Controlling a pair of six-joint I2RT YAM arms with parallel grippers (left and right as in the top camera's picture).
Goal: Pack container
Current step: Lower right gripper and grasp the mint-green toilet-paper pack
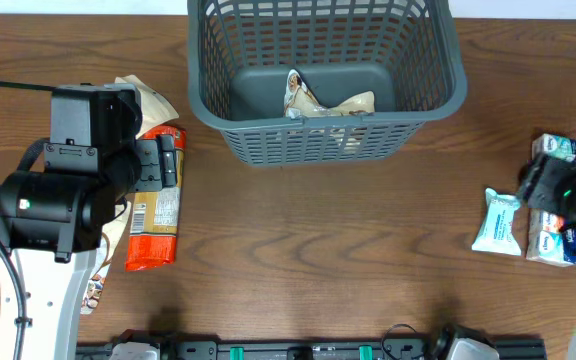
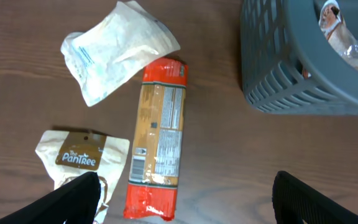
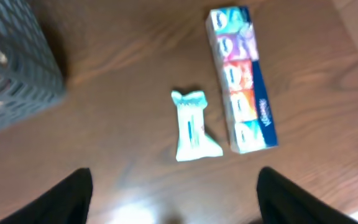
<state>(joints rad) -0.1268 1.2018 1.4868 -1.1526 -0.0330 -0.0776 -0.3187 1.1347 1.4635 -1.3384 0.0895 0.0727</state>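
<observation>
Container (image 1: 308, 140) sits far-centre on table (image 1: 298, 250) w/ one snack packet (image 1: 318, 100) inside, while left gripper (image 2: 188, 205) hovers, fingers spread, over red biscuit packet (image 2: 157, 137) and right gripper (image 3: 176, 205), likewise spread & empty, over small tissue pack (image 3: 194, 127), prob. lining up pickups.

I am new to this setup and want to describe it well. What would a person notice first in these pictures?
The large dark grey basket at the far middle of the table dominates, with one crumpled packet already inside. Next comes the long red and orange packet lying on the left side, and the colourful tissue pack on the right side.
</observation>
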